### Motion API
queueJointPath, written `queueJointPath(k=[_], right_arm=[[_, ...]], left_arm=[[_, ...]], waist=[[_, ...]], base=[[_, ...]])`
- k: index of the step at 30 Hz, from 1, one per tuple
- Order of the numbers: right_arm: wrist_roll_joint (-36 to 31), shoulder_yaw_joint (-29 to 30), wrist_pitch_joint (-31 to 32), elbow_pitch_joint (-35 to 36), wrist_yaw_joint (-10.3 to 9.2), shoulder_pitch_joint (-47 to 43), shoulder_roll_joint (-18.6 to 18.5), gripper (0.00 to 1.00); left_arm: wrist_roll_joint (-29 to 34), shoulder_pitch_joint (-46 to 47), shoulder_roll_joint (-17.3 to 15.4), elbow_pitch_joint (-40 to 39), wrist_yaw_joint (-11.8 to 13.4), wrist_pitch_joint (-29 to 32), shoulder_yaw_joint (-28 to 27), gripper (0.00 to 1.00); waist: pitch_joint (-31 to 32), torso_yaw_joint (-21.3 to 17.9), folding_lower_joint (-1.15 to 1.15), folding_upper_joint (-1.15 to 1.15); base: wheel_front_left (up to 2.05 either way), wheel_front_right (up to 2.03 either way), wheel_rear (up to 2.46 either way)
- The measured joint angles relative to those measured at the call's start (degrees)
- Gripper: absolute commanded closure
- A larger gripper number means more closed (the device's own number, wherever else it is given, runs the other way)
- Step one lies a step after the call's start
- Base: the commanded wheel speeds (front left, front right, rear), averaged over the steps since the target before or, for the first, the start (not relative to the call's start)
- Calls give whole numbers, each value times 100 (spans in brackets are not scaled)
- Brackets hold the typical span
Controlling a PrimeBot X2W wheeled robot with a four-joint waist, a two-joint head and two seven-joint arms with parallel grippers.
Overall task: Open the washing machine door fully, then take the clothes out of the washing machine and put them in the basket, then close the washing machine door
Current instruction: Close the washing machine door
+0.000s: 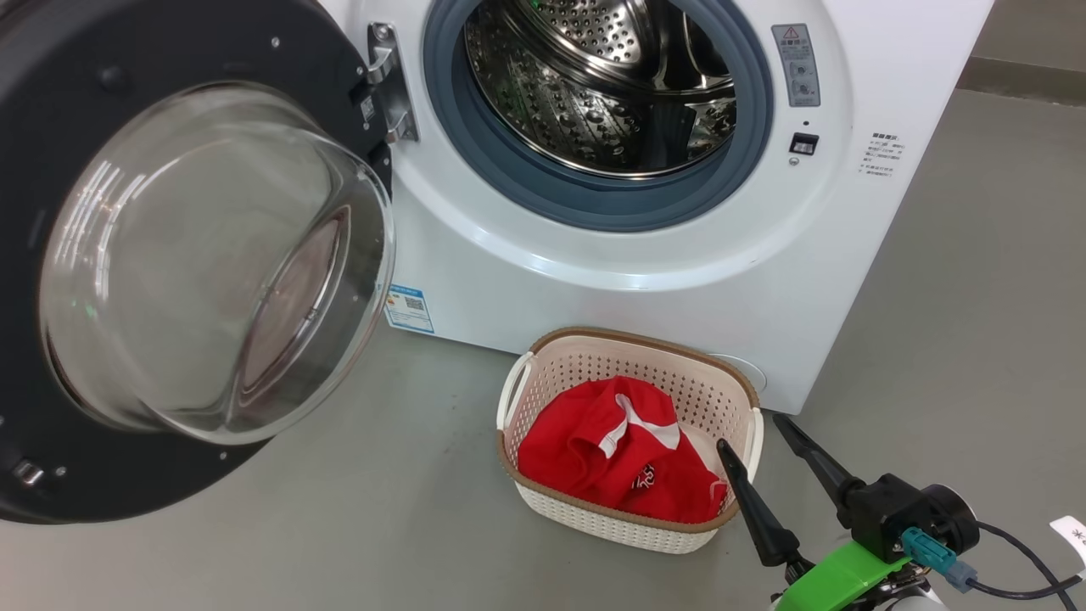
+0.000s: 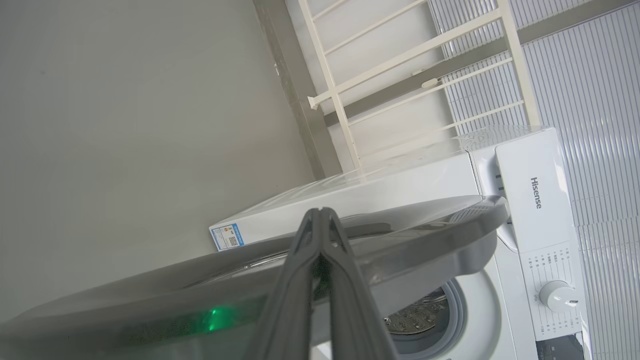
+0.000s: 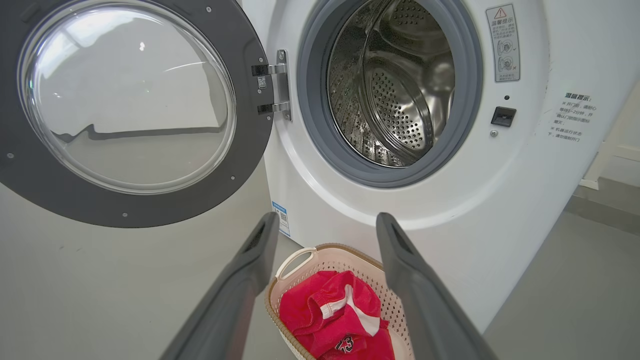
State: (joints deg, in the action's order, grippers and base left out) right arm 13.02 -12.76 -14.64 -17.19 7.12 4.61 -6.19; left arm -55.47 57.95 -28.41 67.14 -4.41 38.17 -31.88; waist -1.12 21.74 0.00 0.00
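Note:
The washing machine door (image 1: 51, 110) stands swung wide to the left, its glass bowl (image 1: 212, 263) bulging toward me. Inside the white washing machine (image 1: 594, 288), the steel drum (image 1: 594, 93) holds nothing red. The clothes (image 1: 619, 450), red with white trim, lie in the cream basket (image 1: 594, 519) on the floor in front of the machine. My right gripper (image 1: 751, 433) hangs open just right of the basket, with nothing between its fingers; in the right wrist view the right gripper (image 3: 326, 220) points over the basket (image 3: 305, 272) and the clothes (image 3: 330, 310). My left gripper (image 2: 320, 212) is shut, lying over the door's grey outer face (image 2: 425, 235).
Grey floor (image 1: 382, 509) surrounds the basket. The machine's control panel with a knob (image 2: 557, 295) is in the left wrist view, with a white rack (image 2: 415, 55) behind the machine. A latch socket (image 1: 803, 142) sits right of the drum opening.

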Motion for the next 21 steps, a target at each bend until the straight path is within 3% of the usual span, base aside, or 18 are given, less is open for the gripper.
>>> queueJointPath(k=[13,21], right_arm=[[0,-14,0,-8,0,-2,62,0],[55,65,0,-30,0,-57,109,0]], left_arm=[[-407,-319,413,-597,-174,522,-149,100],[-580,-894,777,-1552,-219,605,-177,100]], waist=[[6,82,0,0],[38,106,0,0]], base=[[0,0,0],[0,0,0]])
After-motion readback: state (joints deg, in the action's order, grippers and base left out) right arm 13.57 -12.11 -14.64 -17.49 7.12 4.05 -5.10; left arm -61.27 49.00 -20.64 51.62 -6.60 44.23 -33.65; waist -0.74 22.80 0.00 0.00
